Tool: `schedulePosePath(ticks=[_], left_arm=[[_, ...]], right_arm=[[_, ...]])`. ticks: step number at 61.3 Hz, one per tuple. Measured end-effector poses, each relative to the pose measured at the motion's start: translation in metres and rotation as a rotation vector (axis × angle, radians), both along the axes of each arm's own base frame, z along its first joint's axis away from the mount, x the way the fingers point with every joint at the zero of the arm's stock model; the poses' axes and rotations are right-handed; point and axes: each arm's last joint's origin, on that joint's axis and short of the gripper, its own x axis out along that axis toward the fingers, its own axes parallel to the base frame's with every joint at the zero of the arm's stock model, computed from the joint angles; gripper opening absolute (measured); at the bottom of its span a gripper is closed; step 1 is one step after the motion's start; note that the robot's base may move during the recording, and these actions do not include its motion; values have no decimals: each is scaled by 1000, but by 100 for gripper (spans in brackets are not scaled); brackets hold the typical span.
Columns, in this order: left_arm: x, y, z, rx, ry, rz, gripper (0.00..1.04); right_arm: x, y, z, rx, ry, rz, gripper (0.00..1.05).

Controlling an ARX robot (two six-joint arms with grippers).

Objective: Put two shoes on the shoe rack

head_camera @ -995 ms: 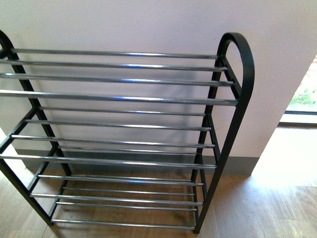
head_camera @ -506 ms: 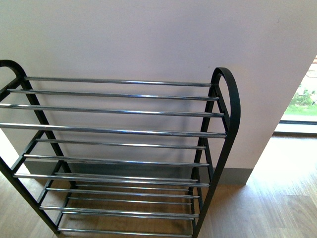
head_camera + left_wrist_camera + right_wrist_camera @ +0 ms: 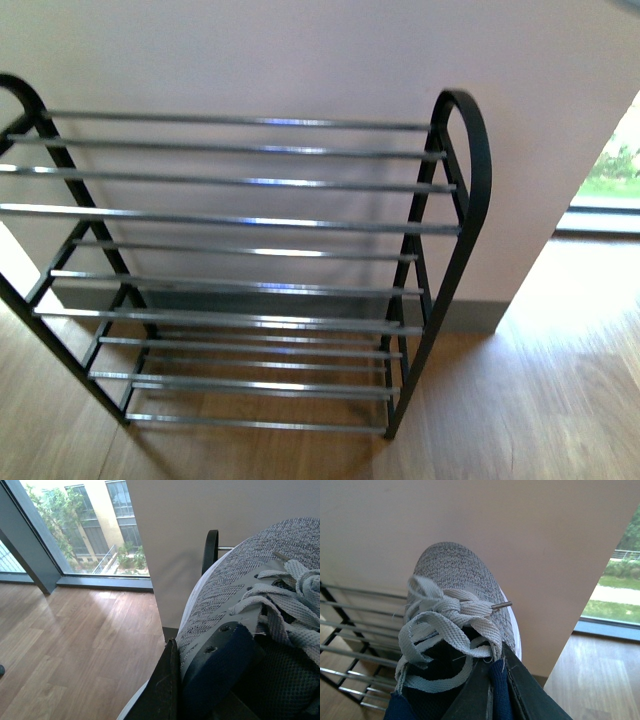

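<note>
Our left end effector (image 3: 172, 685) is clamped on the navy collar of the first shoe (image 3: 235, 580). Only one black finger (image 3: 157, 700) shows, pressed against the shoe's outer side. Our right end effector (image 3: 496, 680) pinches the navy collar of the second shoe (image 3: 457, 575) between two black fingers, just behind the loose grey laces. Both shoes hang in the air, off the floor.

Past the first shoe's toe we see one rounded black end of the shoe rack (image 3: 212, 545) against the wall, with wood floor running clear to the window on that side. The second shoe's toe points at the wall, and the rack's silver bars (image 3: 355, 650) lie beside and below it.

From the front, the shoe rack (image 3: 480, 150) stands with its back to the pale wall (image 3: 300, 50). Its left end is cut by the picture's edge. To its right the wood floor (image 3: 540, 400) lies open up to the window (image 3: 610, 170).

We count two shoes, one in each end effector. There is one rack with two rounded side tops and several tiers, and the top tier has four bars.
</note>
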Motion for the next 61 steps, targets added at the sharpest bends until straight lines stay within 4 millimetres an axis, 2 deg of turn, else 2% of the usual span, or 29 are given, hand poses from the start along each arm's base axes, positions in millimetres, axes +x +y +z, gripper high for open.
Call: schedulePosePath(ticks=[9,28,35,46,61], left_arm=[[0,0,0,0,0,0,2],[0,0,0,0,0,0,2],[0,0,0,0,0,0,2],[0,0,0,0,0,0,2],[0,0,0,0,0,0,2]], right_arm=[[38,-1,17,-25,19,-21,1],[119,10,33,-89,96,-45,1],[142,17,37,-100,110,-54,1],[164,31,33,-119,162,-71,1],[183,52,9,-207,328,-121,1]])
